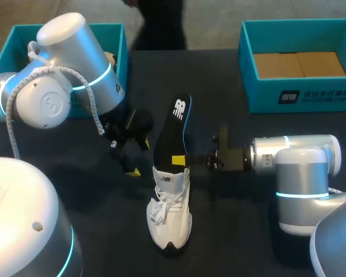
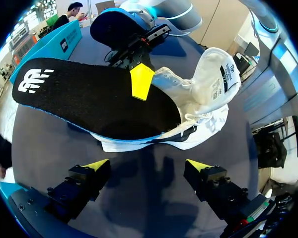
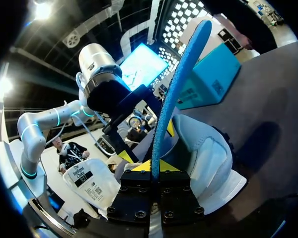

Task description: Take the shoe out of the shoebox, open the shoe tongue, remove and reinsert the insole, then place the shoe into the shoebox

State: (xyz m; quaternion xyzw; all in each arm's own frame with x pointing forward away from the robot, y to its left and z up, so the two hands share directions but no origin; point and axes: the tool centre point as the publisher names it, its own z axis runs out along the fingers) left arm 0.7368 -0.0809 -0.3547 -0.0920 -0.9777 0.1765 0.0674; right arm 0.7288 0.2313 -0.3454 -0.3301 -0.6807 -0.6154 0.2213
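A dark, matte table [image 1: 236,231] is spread beneath everything; soft shadows are cast across its bare, evenly lit surface.

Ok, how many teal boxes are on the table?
2. The left teal box sits at the far-left edge, partly hidden behind the left arm; the right teal box is at the far right, brown cardboard inside. The arms may hide more.

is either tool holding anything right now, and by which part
The right tool pinches the insole by its side edge, near the shoe opening. The left tool holds nothing.
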